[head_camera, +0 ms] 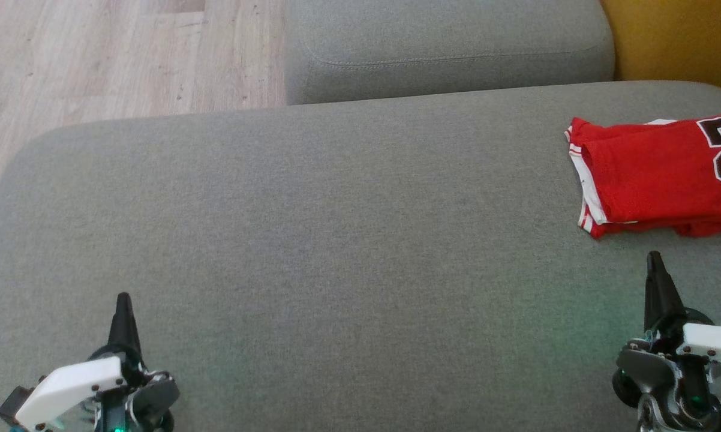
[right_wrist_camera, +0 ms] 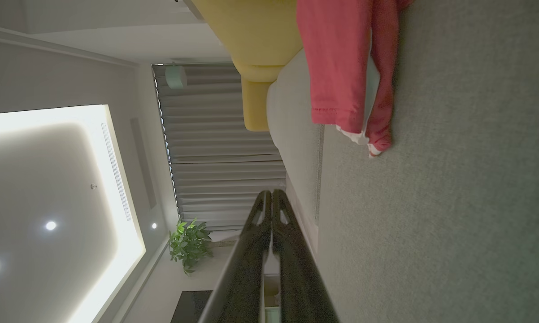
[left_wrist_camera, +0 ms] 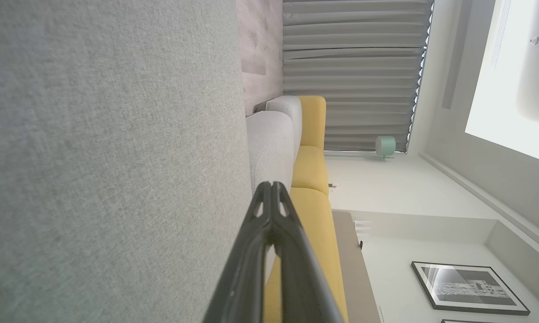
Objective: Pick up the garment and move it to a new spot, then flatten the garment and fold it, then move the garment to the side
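Lying folded at the far right of a broad grey seat cushion (head_camera: 336,240) is the garment (head_camera: 660,174), a red jersey with white striped trim and dark numerals edged in white. The head view's right edge cuts it off. It sits just ahead of the right gripper (head_camera: 655,258), with a strip of bare cushion between the two, so they do not touch. That gripper's two dark fingers are pressed together and hold nothing, and their tip points up toward the garment's near hem. In the right wrist view the red cloth lies beyond the closed fingertips, a little to one side.

The left gripper (head_camera: 123,298) is at the lower left, well apart from the garment. Its fingers are also closed together and empty.

The cushion's woven fabric is flat and smooth. A second grey cushion (head_camera: 444,48) lies beyond it, with a yellow cushion (head_camera: 678,36) to its right and pale wood floor (head_camera: 96,54) to its left. The wrist views show pleated grey curtains (left_wrist_camera: 350,67), a small mint-green lamp (left_wrist_camera: 385,146), a framed picture (left_wrist_camera: 469,287), a leafy potted plant (right_wrist_camera: 189,244) and a lit ceiling panel (right_wrist_camera: 49,179).
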Available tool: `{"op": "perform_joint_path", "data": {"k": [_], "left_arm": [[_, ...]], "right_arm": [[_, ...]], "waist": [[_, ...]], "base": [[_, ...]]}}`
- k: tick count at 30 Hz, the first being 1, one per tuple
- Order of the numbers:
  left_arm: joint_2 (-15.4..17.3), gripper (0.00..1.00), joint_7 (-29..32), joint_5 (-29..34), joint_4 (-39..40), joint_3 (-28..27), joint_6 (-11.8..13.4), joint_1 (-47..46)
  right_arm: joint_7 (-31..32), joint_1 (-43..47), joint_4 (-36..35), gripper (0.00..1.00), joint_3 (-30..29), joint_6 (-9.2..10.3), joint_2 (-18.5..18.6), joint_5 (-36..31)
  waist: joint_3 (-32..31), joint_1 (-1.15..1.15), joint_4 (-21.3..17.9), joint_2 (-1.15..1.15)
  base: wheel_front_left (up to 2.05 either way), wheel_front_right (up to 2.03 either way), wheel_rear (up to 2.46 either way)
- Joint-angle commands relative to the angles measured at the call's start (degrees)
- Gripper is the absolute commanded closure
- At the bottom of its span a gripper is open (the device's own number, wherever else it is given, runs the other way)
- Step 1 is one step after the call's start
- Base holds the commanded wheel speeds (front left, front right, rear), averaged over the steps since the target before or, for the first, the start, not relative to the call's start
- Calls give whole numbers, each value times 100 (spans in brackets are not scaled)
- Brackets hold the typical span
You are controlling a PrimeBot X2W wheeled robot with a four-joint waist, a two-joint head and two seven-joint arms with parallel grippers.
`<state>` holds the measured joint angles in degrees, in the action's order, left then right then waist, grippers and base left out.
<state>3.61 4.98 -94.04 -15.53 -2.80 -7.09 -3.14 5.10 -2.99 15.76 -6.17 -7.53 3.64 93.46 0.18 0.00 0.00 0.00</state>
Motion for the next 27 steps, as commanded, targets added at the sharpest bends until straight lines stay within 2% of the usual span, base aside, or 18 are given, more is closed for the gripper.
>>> {"op": "perform_joint_path", "data": {"k": [1,27], "left_arm": [[42,100,23,55,156,-213,-40,-291],[10,100,60,94,153,-259,-40,-295]], "right_arm": [[31,-307,-181,100,99,4,21,-18],[63,-310,-179,100,58,4,-7,-51]], "waist": [[0,0,0,0],[0,0,0,0]], "base": [[0,0,0],[0,0,0]]}}
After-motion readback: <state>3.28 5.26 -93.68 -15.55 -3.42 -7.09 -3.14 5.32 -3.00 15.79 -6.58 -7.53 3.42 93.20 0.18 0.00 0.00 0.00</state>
